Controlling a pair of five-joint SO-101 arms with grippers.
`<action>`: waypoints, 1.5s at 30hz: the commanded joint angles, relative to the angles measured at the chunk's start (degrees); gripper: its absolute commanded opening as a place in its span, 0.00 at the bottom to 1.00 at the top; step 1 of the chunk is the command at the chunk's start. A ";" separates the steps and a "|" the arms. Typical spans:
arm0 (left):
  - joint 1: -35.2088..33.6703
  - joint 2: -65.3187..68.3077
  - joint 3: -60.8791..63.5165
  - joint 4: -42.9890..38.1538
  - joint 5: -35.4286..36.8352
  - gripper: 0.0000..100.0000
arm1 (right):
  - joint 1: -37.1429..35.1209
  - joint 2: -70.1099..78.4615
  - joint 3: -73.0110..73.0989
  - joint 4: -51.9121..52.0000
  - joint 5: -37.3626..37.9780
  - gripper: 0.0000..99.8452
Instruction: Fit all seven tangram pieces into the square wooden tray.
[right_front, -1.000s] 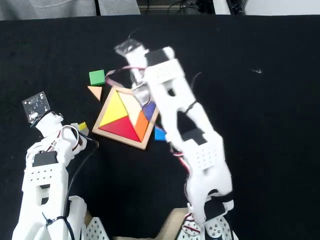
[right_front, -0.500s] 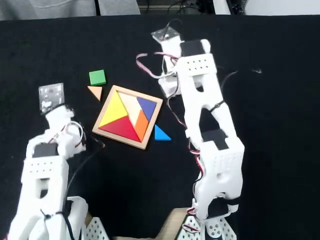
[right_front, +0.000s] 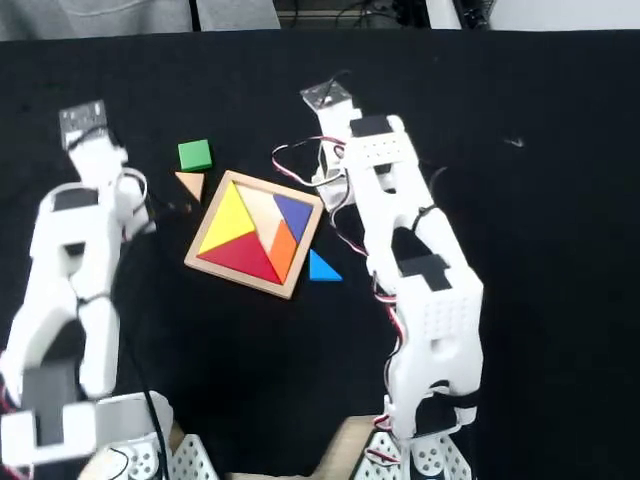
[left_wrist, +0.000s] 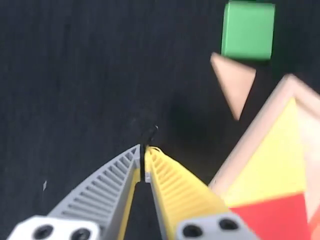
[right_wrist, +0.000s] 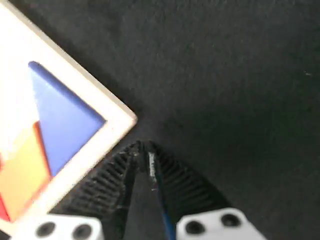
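Observation:
The square wooden tray (right_front: 207, 220) sits turned like a diamond and holds yellow (right_front: 230, 218), red (right_front: 246, 259), cream, blue-violet (right_front: 295, 212) and orange (right_front: 285, 245) pieces. Outside it lie a green square (right_front: 194, 155), a small peach triangle (right_front: 189, 184) and a small blue triangle (right_front: 322, 266). My left gripper (left_wrist: 143, 150) is shut and empty beside the tray's left rim (left_wrist: 250, 145), short of the peach triangle (left_wrist: 234, 82) and green square (left_wrist: 248, 31). My right gripper (right_wrist: 142, 148) is shut and empty just off the tray's right corner (right_wrist: 125, 120), near the blue-violet piece (right_wrist: 62, 120).
Black cloth covers the table, with open room to the right of the right arm (right_front: 420, 270) and in front of the tray. The left arm (right_front: 75, 240) stands along the left side. Loose wires hang by the right arm near the tray's far corner.
The right arm drew back off the tray, leaving the blue-violet piece seated in it, and now stands at its right corner. The left arm swung far forward toward the peach triangle.

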 joint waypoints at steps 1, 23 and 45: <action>-0.04 11.43 -16.66 0.88 -1.85 0.03 | -5.10 0.75 -0.13 -2.11 -0.18 0.01; 5.32 39.82 -45.49 5.19 -7.30 0.03 | 0.26 -5.14 -3.91 4.75 -0.09 0.01; 11.21 55.03 -87.96 35.60 -11.43 0.03 | 7.56 -5.05 5.14 -9.23 -0.09 0.01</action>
